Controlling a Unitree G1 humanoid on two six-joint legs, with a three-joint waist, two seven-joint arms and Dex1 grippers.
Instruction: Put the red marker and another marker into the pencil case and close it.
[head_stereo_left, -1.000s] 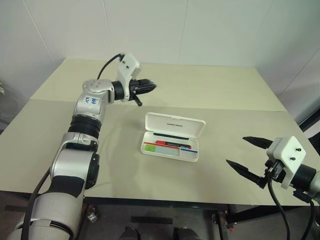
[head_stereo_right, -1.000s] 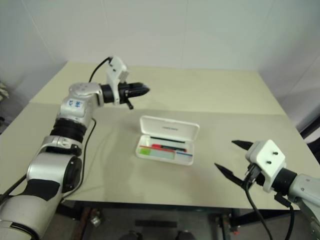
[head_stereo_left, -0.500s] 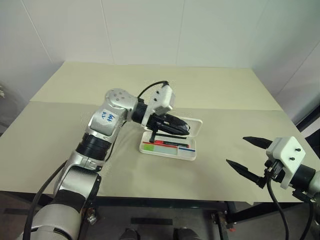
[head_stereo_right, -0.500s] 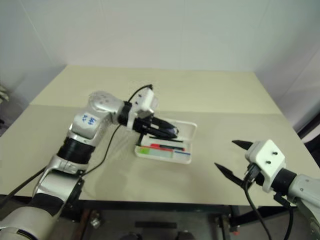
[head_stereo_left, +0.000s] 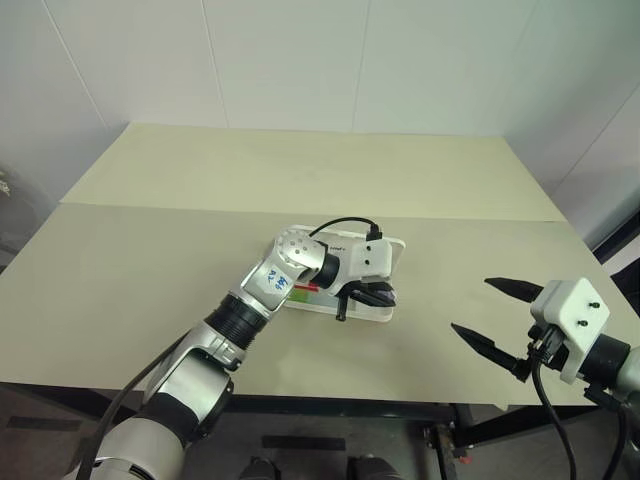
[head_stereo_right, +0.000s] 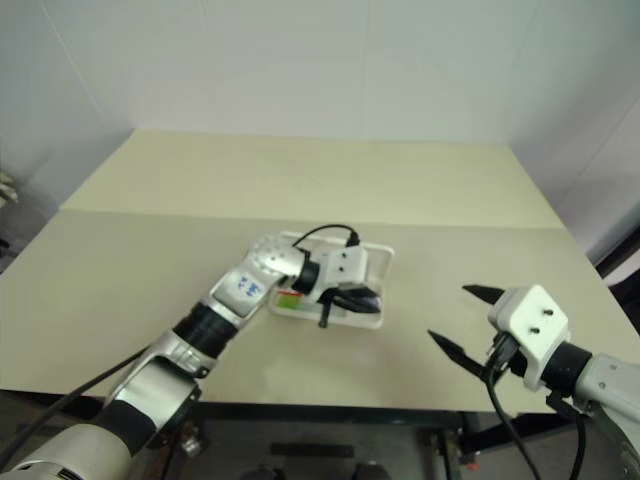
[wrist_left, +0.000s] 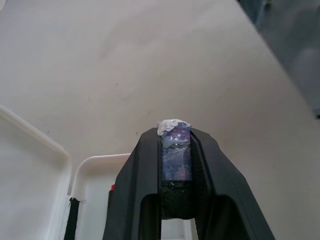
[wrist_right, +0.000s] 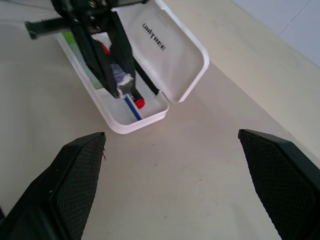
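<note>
Right wrist view is showing me my left fingers (wrist_right: 122, 82) gripping a small dark marker (wrist_right: 121, 79) over the open pencil case (wrist_right: 165, 50) on the worktop (head_stereo_left: 150, 250), right fingers (head_stereo_left: 500, 312) waiting spread wide

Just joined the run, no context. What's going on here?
The left pincer is over the tray of the open pencil case, shut on a small dark object with a whitish tip; I can't tell what it is. The red marker lies in the tray, and something green shows at its far end. The right pincer hangs open beside the case, holding nothing.
</note>
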